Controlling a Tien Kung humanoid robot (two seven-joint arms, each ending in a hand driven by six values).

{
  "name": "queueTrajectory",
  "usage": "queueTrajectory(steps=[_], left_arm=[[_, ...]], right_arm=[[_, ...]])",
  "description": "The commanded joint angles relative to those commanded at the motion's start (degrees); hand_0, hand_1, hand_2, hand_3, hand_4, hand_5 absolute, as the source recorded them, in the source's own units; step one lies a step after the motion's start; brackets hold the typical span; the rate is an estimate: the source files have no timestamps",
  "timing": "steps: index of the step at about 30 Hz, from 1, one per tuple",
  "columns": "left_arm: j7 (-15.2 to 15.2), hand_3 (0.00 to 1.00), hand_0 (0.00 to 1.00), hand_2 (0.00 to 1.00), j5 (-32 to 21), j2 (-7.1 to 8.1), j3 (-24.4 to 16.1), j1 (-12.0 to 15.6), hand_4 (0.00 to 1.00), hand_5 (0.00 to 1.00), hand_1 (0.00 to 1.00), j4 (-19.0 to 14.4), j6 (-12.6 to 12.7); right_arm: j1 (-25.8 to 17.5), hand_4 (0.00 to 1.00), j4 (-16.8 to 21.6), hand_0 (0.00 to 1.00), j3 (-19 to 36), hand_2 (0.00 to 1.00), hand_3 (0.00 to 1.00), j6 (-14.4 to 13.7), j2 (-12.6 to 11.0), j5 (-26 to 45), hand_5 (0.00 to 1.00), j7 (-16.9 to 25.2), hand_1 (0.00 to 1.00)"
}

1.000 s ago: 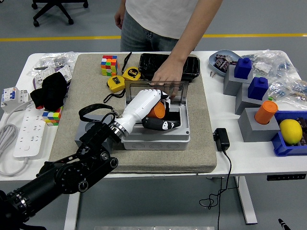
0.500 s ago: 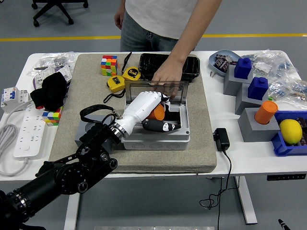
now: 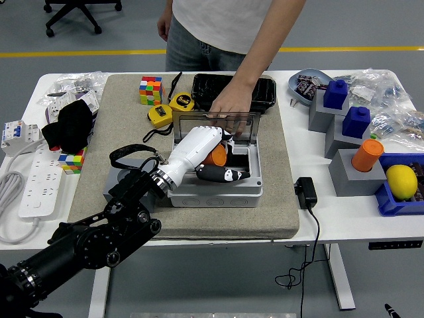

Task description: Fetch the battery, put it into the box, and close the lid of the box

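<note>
White table [image 3: 311, 218], grey mat: left hand [image 3: 211, 154] reaches into the box [image 3: 215, 192], fingers clamped on the orange battery [image 3: 216, 155]; a person's hand [image 3: 228, 106] steadies the lid [image 3: 245, 124]. No print is legible.

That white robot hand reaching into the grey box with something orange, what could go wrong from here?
Three risks stand out.

1. The person's hand holds the clear lid upright just above the robot's left hand. If the lid drops early, it may land on the robot's fingers.
2. The orange battery sits partly hidden under the hand; it may snag on the grey box rim or stay stuck in the grip.
3. The black arm could nudge the box across the beige mat.
</note>
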Motion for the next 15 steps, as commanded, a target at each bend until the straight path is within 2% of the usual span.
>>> queueTrajectory(steps=[11,12,15], left_arm=[[-0.20,0.119,0.089,0.080,0.40,0.06,-0.13,-0.07,0.998,0.469,0.002,0.05,-0.08],[-0.35,0.253,0.127,0.113,0.34,0.06,-0.16,-0.08,0.998,0.490,0.028,0.07,-0.02],[-0.85,0.253,0.127,0.113,0.13,0.07,-0.36,-0.12,0.998,0.490,0.028,0.07,0.12]], right_arm=[[0.11,0.998,0.00,0.968,-0.14,0.802,0.806,0.09,-0.01,0.28,0.998,0.04,0.853],[0.12,0.998,0.00,0.968,-0.10,0.800,0.806,0.09,-0.01,0.28,0.998,0.03,0.851],[0.14,0.998,0.00,0.968,-0.06,0.800,0.806,0.08,-0.01,0.27,0.998,0.07,0.851]])
